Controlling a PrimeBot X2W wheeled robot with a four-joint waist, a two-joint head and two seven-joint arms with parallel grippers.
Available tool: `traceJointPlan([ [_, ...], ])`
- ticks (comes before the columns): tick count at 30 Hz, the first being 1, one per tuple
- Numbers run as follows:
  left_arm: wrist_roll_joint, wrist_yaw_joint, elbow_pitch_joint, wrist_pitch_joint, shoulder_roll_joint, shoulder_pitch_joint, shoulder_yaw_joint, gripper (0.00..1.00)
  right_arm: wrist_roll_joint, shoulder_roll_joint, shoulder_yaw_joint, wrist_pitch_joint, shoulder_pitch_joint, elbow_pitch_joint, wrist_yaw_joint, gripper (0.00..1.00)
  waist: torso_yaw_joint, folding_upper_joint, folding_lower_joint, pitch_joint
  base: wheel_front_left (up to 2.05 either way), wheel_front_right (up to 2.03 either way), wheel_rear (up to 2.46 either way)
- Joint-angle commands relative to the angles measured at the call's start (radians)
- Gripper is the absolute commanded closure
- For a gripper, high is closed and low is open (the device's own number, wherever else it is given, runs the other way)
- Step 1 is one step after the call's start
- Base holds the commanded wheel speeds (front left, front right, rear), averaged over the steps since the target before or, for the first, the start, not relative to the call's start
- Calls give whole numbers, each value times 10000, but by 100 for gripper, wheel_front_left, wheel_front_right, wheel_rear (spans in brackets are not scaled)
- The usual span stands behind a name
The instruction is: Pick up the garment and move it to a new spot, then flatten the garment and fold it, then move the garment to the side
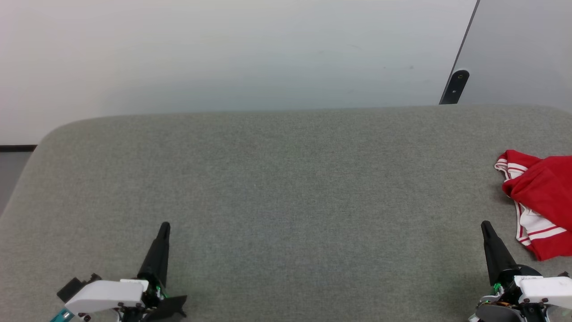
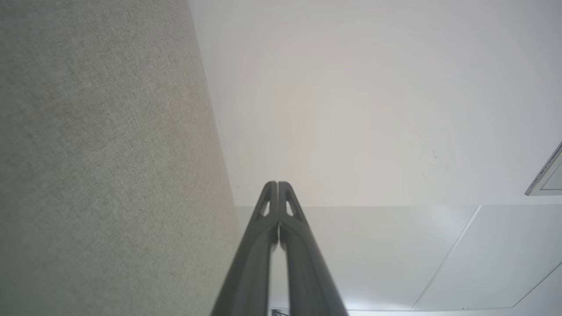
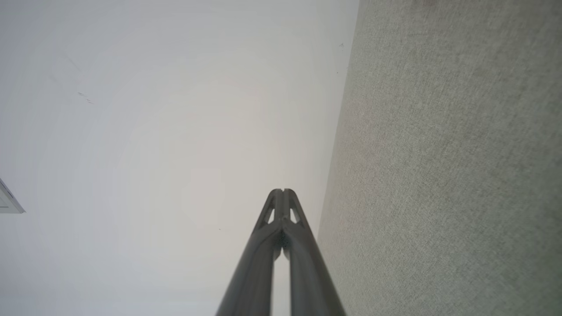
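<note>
red garment [image 1: 546, 190] bunched on grey fabric top [image 1: 286, 188] nr rt tool [image 1: 485, 224].

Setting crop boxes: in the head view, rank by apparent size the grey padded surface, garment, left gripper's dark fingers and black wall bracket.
1. grey padded surface
2. garment, partly cut off
3. dark fingers of the left gripper
4. black wall bracket, farther away
</note>
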Motion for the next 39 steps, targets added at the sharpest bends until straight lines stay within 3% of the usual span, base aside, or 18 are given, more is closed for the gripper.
traceJointPlan([
  [1,-66,-63,7,22,-14,-100,24,100,42,21,-5,-16,-129,2,-14,100,0,-1,0,0,0,0,0],
  [39,-68,-63,5,20,-14,-99,21,100,44,22,-3,-18,-130,2,-14,100,0,-1,0,0,0,0,0],
])
